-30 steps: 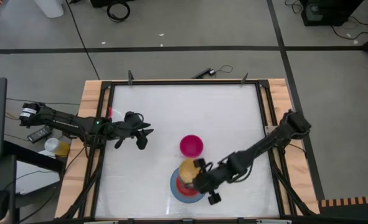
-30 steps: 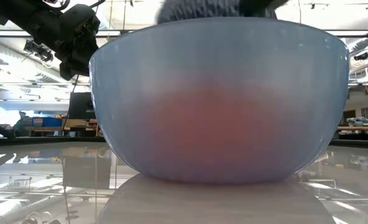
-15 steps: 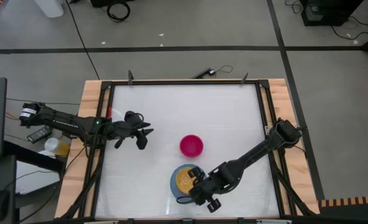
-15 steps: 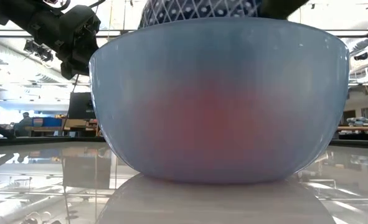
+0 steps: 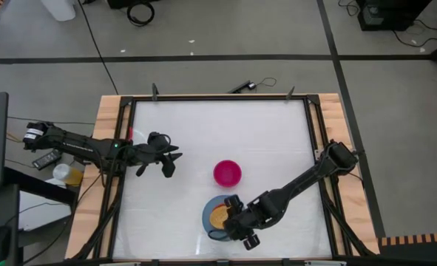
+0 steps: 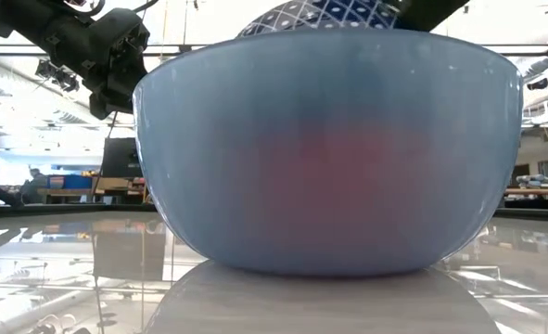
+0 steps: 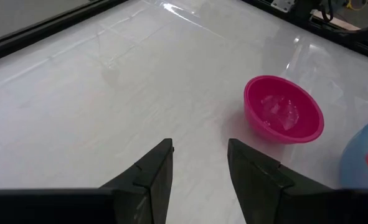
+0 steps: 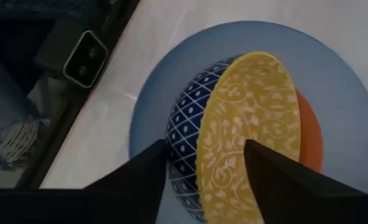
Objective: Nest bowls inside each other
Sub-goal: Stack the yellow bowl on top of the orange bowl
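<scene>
The light blue bowl [image 5: 206, 222] stands on its base near the table's near edge. An orange bowl [image 8: 309, 134] lies in it. A yellow bowl [image 8: 246, 124] with a blue lattice outside [image 6: 320, 13] leans on edge on the orange one, inside the blue bowl. My right gripper [image 8: 205, 148] is open above it, one finger outside its wall and one over its inside. The magenta bowl [image 5: 227, 173] stands alone at mid-table. My left gripper [image 5: 170, 161] waits open at the table's left, clear of everything.
A small black camera [image 8: 87, 56] sits at the near edge beside the light blue bowl. A dark rail [image 5: 218, 97] frames the white table top. A person's jeans [image 8: 9, 124] show beyond the near edge. Bare table lies toward the far edge.
My right gripper has gone toward the near edge and down, tipping steeper, and brought the yellow bowl from above the light blue bowl's far rim down into it. The yellow bowl now leans on edge inside. The magenta bowl and the left arm kept still.
</scene>
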`<state>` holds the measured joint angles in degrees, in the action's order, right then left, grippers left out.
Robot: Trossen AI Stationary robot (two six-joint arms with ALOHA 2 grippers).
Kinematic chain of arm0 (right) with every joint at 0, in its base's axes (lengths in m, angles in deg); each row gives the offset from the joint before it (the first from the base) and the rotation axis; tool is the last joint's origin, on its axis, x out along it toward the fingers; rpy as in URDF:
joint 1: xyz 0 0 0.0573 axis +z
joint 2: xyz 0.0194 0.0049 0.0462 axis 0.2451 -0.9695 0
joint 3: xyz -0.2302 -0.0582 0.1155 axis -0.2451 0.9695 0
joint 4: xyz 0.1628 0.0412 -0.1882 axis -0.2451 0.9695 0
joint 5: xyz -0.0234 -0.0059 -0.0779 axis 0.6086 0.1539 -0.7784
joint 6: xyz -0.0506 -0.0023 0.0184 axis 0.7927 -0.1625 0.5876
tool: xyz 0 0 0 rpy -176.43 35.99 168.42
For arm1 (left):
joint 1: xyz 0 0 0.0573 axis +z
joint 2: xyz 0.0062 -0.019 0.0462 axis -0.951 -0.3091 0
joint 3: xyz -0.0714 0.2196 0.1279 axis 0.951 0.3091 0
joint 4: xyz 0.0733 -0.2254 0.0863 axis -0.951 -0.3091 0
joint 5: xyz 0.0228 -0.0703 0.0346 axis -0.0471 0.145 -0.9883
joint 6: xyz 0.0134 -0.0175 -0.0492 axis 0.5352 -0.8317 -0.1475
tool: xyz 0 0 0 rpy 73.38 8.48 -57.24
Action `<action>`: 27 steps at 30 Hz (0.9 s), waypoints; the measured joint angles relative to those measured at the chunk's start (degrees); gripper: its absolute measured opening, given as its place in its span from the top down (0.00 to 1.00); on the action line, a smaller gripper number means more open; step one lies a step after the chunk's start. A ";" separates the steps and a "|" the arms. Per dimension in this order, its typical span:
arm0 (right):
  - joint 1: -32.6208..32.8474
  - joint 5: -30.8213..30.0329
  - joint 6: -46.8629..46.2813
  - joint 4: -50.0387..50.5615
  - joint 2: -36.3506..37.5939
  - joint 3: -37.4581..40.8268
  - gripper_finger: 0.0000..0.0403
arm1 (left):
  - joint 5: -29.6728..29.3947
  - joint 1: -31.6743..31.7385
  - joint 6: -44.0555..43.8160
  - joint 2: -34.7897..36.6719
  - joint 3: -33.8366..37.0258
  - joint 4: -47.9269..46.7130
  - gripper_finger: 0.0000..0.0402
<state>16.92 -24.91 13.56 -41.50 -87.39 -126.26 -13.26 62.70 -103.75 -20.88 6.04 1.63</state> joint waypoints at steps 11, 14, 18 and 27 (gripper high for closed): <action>0.34 0.91 0.72 0.43 0.03 0.00 0.57 | 0.00 0.00 -0.30 0.00 0.00 0.00 0.61; 0.81 -3.68 1.49 1.13 1.23 0.07 0.64 | 0.00 0.00 -0.28 0.00 0.00 0.00 0.61; 0.79 -4.48 1.02 1.31 3.49 -0.02 0.77 | 0.00 0.00 -0.22 0.00 0.00 -0.04 0.61; -0.43 1.15 -2.08 2.51 3.10 0.07 0.94 | 0.00 0.00 -0.22 0.00 0.00 -0.17 0.61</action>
<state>16.49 -23.76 11.48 -38.99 -84.29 -126.19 -13.26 62.70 -103.97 -20.88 6.04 1.46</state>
